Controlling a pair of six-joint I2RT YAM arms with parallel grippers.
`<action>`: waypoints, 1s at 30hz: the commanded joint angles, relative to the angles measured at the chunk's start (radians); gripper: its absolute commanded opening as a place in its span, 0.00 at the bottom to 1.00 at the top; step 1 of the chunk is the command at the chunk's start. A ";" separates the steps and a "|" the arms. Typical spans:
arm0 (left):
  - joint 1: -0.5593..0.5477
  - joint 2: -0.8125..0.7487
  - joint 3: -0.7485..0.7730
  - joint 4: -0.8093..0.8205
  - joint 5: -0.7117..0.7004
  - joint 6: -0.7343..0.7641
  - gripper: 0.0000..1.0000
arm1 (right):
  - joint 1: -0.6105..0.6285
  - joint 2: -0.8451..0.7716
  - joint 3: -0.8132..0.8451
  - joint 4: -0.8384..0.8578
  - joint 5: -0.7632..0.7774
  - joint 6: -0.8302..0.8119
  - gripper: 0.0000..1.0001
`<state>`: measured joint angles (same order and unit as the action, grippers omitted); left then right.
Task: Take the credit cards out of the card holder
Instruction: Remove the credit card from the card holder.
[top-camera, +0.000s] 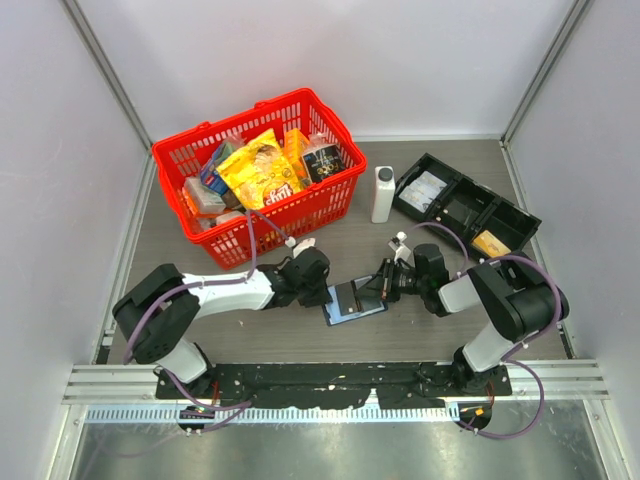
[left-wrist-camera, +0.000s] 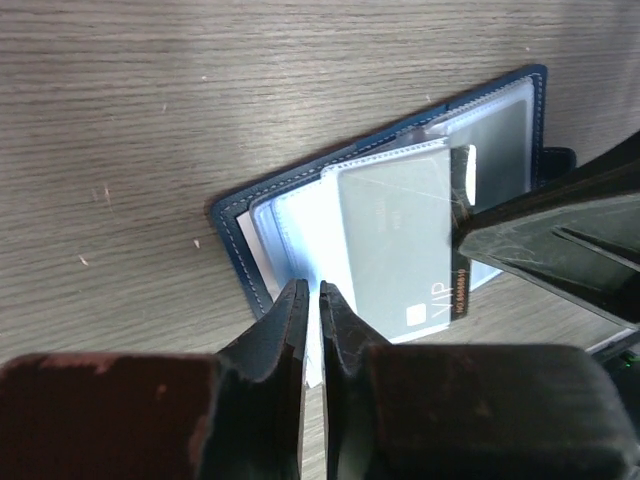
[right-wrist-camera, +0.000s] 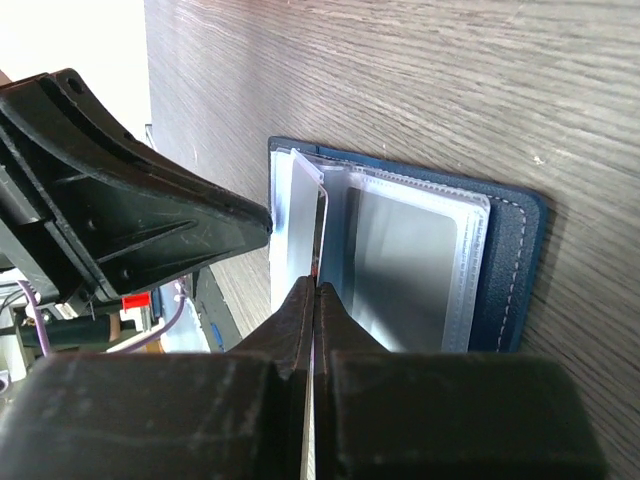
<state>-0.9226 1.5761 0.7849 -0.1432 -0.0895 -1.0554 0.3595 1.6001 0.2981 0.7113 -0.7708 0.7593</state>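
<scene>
Lying open on the table (top-camera: 430, 340) at the lower centre of the top view, the card holder (top-camera: 355, 300) has at least one grey card (left-wrist-camera: 395, 235) inside its sleeves. At its left side the left gripper (left-wrist-camera: 312, 295) is almost closed but empty, and at its right side the right gripper (right-wrist-camera: 315, 290) is closed on a thin leaf (right-wrist-camera: 305, 210); card or sleeve, I cannot tell. One orange card (top-camera: 487, 243) lies in the tray (top-camera: 482, 192) at the right, perhaps already removed, so I judge most work remains.

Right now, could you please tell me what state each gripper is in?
Left gripper: slightly open and empty, at the edge of the card holder.
Right gripper: closed on a credit card edge.
</scene>
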 joint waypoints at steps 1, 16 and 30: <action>0.001 -0.051 -0.003 0.083 0.028 0.012 0.16 | -0.004 0.046 -0.004 0.119 -0.041 0.034 0.01; -0.001 0.012 0.020 0.137 0.048 0.026 0.14 | -0.004 0.109 -0.010 0.201 -0.061 0.068 0.01; -0.001 0.061 0.043 -0.039 -0.003 0.011 0.00 | -0.019 0.072 -0.004 0.116 -0.045 0.043 0.01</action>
<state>-0.9268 1.6211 0.8116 -0.0937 -0.0525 -1.0428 0.3557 1.7073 0.2916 0.8577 -0.8211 0.8261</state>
